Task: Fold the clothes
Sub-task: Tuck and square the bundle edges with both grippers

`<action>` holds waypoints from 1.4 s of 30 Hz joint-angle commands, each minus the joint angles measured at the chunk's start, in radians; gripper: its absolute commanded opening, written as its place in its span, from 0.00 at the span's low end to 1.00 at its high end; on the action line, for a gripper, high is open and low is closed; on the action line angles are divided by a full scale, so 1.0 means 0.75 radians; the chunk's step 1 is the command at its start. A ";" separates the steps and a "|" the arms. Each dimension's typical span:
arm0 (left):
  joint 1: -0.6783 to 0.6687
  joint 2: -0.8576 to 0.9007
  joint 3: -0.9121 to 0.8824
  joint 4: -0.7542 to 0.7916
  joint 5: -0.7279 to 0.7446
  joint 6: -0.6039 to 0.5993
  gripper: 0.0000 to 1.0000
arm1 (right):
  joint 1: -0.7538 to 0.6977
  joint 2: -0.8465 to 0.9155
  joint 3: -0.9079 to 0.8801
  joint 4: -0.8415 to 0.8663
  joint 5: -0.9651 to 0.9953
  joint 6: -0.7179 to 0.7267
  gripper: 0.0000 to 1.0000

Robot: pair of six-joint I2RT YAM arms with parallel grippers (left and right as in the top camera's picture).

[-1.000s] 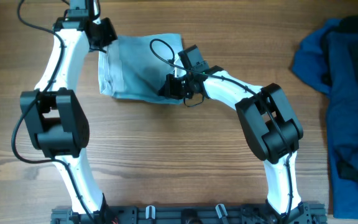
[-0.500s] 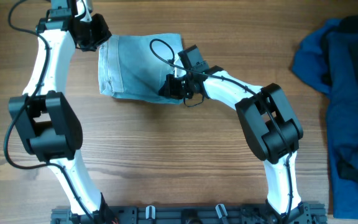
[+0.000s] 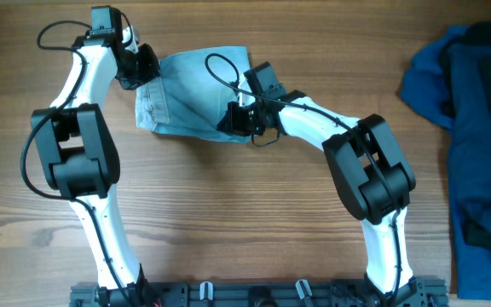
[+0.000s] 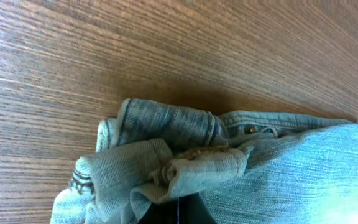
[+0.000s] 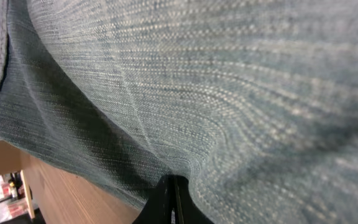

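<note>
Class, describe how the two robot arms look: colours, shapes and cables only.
Left arm and right arm alike: smooth white tubular links joined by bulky black joint housings, black wrist ends. Thin black cables loop loose near each wrist.

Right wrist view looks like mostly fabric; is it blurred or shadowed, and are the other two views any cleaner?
Right wrist: the jeans fill most of the frame, weave sharp at centre, softer toward the lower right, a shadowed fold at lower left. Left wrist: bunched waistband in focus, soft shadow on the table behind it. Overhead: evenly lit, sharp, no glare.
</note>
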 commanded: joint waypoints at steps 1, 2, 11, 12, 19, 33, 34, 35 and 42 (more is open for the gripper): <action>0.061 -0.034 0.076 0.027 0.036 -0.004 0.04 | 0.034 0.092 -0.021 -0.038 0.030 0.020 0.04; 0.064 -0.066 0.095 0.023 0.057 -0.031 0.04 | 0.034 0.092 -0.021 -0.038 0.030 0.020 0.04; 0.056 -0.243 0.063 -0.543 0.091 0.023 0.04 | 0.034 0.092 -0.021 -0.033 0.034 0.023 0.04; 0.049 -0.241 0.027 -0.594 0.168 0.110 0.04 | 0.034 0.092 -0.021 -0.033 0.034 0.022 0.04; 0.063 -0.241 -0.260 -0.532 0.155 0.163 0.04 | 0.034 0.092 -0.021 -0.033 0.035 0.019 0.04; 0.126 -0.241 -0.553 -0.145 -0.139 -0.059 0.04 | -0.105 -0.380 0.066 -0.130 0.043 -0.158 0.06; 0.126 -0.241 -0.553 -0.139 -0.139 -0.059 0.04 | -0.123 -0.433 0.066 -0.187 0.150 -0.161 0.06; 0.126 -0.241 -0.553 -0.129 -0.139 -0.060 0.04 | -0.136 -0.459 0.065 -0.238 0.242 -0.161 0.05; 0.127 -0.242 -0.552 -0.104 -0.138 -0.067 0.04 | -0.128 -0.380 0.000 -0.361 0.307 -0.212 0.04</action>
